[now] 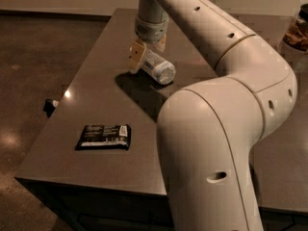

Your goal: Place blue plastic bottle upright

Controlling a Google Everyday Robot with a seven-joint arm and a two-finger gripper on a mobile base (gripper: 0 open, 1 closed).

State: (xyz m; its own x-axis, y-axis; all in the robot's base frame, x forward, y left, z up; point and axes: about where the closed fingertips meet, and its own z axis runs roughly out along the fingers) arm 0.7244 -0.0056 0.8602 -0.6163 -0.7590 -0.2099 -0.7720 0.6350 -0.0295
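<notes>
The single camera view looks down along the pale robot arm (226, 76), whose big elbow fills the foreground and whose forearm reaches back over a grey-brown worktop (94, 93). At its end the claw (148, 52) hangs low over the far middle of the worktop, pointing downward. Its fingers (136, 57) are spread apart, one on each side of the blue plastic bottle (160, 68); whether the pads press on the bottle cannot be told. The bottle lies on its side on the worktop, not upright, its round base turned toward the camera and the right. Its other end sits under the claw, and a dark shadow spreads on the surface just in front of it. Its wide label is pale blue and white, but no word on it can be read. Nearer the camera and to the left, well apart from the bottle, a flat dark snack packet (103, 136) lies on the worktop; it carries pale print and a lighter panel at its right end, none of it legible. At the far right edge stands a clear jar (294, 32) with brown contents.
</notes>
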